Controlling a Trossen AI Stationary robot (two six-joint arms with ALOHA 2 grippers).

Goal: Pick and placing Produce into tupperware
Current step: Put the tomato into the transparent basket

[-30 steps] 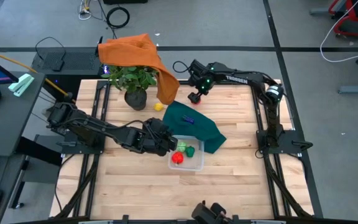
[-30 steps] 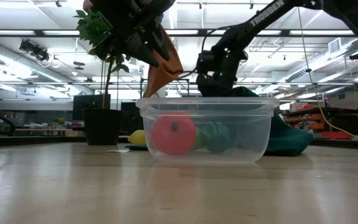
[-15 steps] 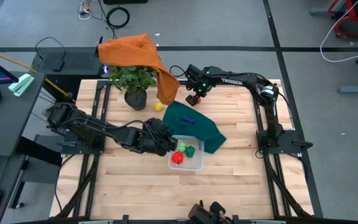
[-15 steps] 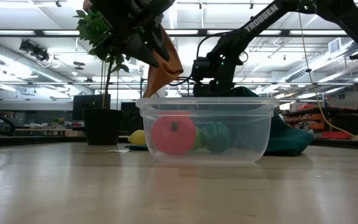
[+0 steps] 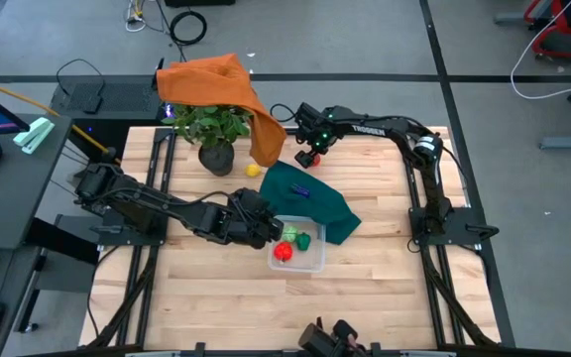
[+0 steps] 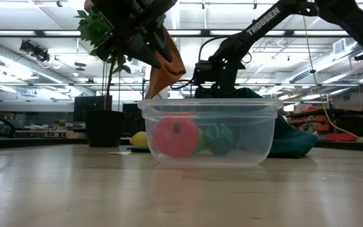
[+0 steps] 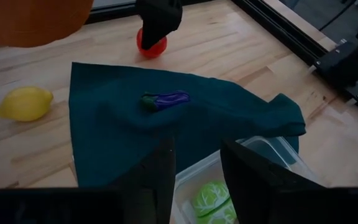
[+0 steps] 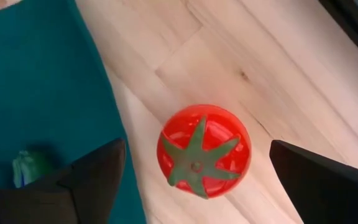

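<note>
right gripper [image 8: 194, 180] fingers spread wide, tomato [image 8: 204, 149] centred between them, ungrasped | risk: round tomato gets nudged, rolls onto cloth [image 8: 42, 93] | left gripper [image 7: 194, 180] parted, empty, above tub [image 5: 298, 248]

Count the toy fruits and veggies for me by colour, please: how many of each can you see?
Red: 2, a tomato on the table and one piece in the tupperware
Green: 2, a leafy piece and a darker one in the tupperware
Yellow: 1, a lemon on the table
Purple: 1, an eggplant on the teal cloth
Total: 6
</note>
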